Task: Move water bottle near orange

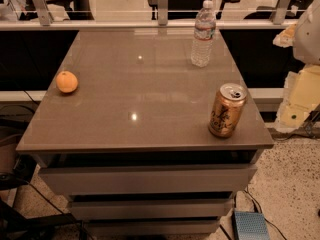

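Water bottle and orange stand well apart on the table. Nearest, at lower right, a gold can stands upright by the front corner. Mid-depth, the orange sits beside the left edge, with bare tabletop stretching rightward. Farthest, at upper centre-right, the bottle stands upright, long axis vertical, cap up, near the rear edge. The gripper hangs off the table at the frame's right edge; its grip state cannot be told.
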{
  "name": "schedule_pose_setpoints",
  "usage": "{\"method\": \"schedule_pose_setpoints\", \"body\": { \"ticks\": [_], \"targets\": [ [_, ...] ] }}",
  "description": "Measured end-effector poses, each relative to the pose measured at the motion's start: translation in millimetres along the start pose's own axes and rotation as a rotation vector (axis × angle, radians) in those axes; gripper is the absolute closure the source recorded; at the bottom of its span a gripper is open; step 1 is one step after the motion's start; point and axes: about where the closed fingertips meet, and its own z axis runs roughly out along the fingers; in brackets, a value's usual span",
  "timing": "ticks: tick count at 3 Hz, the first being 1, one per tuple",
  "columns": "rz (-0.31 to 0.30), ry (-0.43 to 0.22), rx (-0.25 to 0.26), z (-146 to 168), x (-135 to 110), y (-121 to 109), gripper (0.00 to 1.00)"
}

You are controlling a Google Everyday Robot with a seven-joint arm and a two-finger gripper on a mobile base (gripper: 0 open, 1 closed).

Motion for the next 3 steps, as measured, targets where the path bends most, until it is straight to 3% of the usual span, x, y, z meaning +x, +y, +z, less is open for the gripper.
{"method": "schedule_pose_setpoints", "body": {
  "ticks": [2,3],
  "targets": [
    [0.006,-0.027,0.023,-3,-2,-9,0.0],
    [0.04,-0.104,0.044,-2,-8,-45,0.0]
  ]
}}
